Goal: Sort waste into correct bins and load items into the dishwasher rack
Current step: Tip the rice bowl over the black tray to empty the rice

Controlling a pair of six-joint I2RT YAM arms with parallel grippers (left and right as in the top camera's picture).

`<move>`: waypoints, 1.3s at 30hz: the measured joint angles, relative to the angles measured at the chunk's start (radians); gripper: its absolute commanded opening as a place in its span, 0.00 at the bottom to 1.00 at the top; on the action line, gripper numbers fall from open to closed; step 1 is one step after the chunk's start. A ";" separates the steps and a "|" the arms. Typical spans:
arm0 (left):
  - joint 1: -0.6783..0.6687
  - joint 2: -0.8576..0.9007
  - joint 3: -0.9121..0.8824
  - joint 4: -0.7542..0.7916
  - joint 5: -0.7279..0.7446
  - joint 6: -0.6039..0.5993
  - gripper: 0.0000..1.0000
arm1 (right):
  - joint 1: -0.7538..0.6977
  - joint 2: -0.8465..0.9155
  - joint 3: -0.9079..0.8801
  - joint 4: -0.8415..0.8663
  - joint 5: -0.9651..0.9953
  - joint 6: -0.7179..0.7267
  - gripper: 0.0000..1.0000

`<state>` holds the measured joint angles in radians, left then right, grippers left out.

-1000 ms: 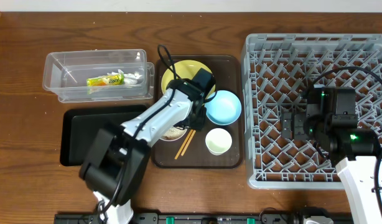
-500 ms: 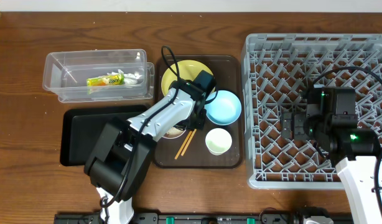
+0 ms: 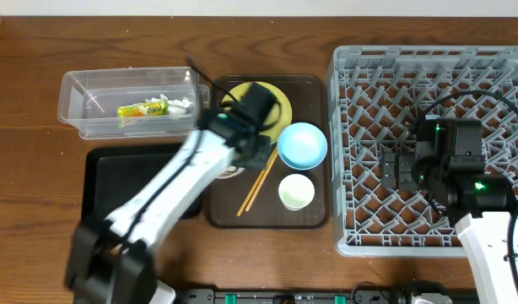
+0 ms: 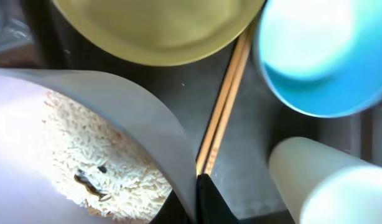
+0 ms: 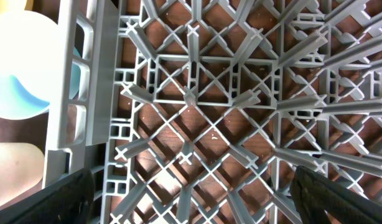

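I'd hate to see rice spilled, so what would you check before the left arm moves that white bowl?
1. Grip: ok, the left gripper pinches the white bowl by its rim.
2. Bowl ready for the dishwasher rack: not ok, rice sits inside.
3. Chopsticks free of the bowl: cannot tell, they lie close beside its rim.
4. Black tray in reach: probably ok, it lies just left of the bowl.
5. Right gripper out of the way: ok, open above the rack.
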<state>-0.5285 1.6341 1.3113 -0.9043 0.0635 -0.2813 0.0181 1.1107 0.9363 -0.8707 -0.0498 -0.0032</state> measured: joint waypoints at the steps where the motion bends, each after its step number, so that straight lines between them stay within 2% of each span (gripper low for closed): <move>1: 0.025 -0.021 0.000 -0.008 0.027 0.015 0.06 | 0.000 0.000 0.000 0.000 0.000 0.000 0.99; 5: 0.162 -0.053 0.000 -0.043 0.161 0.081 0.06 | 0.000 0.000 0.000 0.000 0.000 0.000 0.99; 11: 0.421 -0.050 -0.030 -0.060 0.452 0.240 0.06 | 0.000 0.000 0.000 0.000 0.000 0.000 0.99; 19: 0.747 -0.050 -0.187 -0.060 0.844 0.458 0.06 | 0.000 0.000 0.000 0.000 0.000 0.000 0.99; 24: 0.909 -0.050 -0.280 -0.053 1.034 0.541 0.06 | 0.000 0.000 0.000 0.000 0.000 0.000 0.99; 33: 1.083 -0.022 -0.336 -0.053 1.277 0.585 0.06 | 0.000 0.000 0.000 -0.002 0.000 0.000 0.99; 39: 1.107 0.017 -0.336 -0.052 1.379 0.594 0.06 | 0.000 0.000 0.000 -0.003 0.000 0.000 0.99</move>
<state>0.5781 1.6512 0.9749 -0.9565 1.4425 0.3126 0.0177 1.1107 0.9363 -0.8738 -0.0498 -0.0032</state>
